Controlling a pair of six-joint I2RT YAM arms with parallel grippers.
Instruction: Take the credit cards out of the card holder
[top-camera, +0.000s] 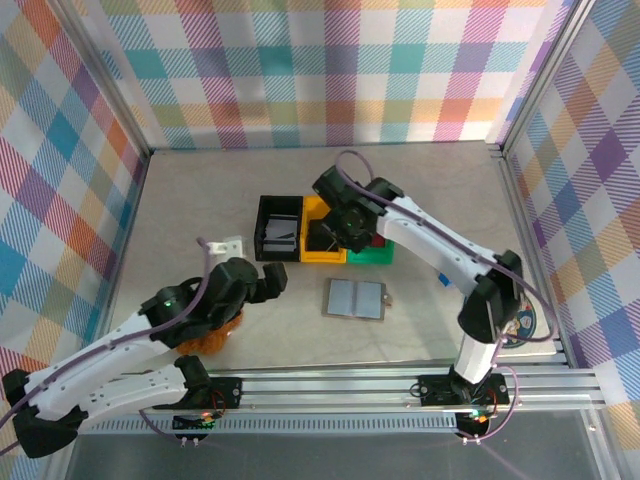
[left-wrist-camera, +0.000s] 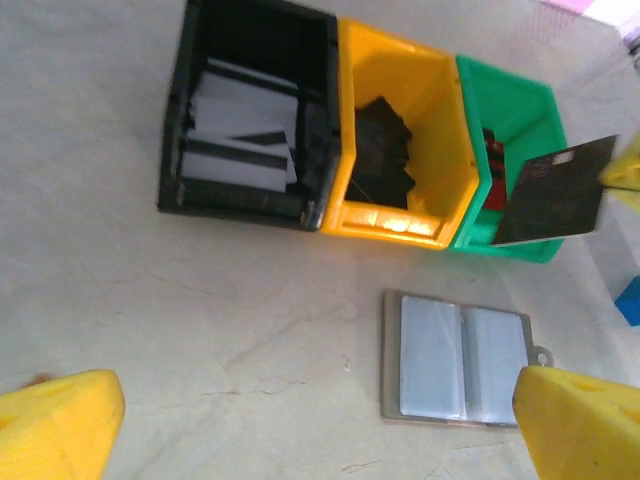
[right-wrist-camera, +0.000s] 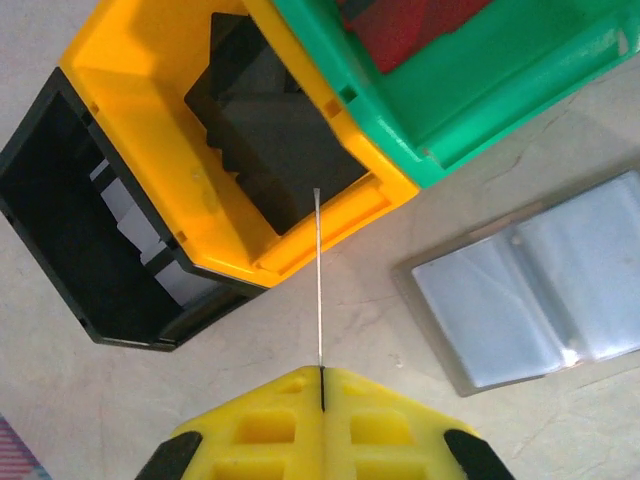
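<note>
Left claw (left-wrist-camera: 320, 425) sits high over the counter (top-camera: 430, 190), left of centre toward the near edge, yellow fingers (left-wrist-camera: 60, 425) spread wide with nothing between them. An orange fuzzy item (top-camera: 215, 342) lies partly under the left arm near the near-left corner, too hidden to name. Card holder (top-camera: 357, 298) lies flat and open about mid-counter, a bit toward the near edge, with two pale grey panels up and a small tab on its right side; it is apart from both claws. Past it, three bins stand touching in a row at counter centre. The black bin (left-wrist-camera: 240, 208) on the left holds white-grey cards (left-wrist-camera: 240, 140) with dark stripes, the yellow bin (left-wrist-camera: 395, 225) in the middle holds dark cards (left-wrist-camera: 380, 150), and the green bin (left-wrist-camera: 530, 110) on the right holds a reddish card (right-wrist-camera: 400, 25). Right claw (right-wrist-camera: 321, 378) is above the bins with its fingers pressed together, clamped on one dark card (left-wrist-camera: 555, 190) held on edge. From the right wrist it reads as a thin line over the yellow bin's near wall.
</note>
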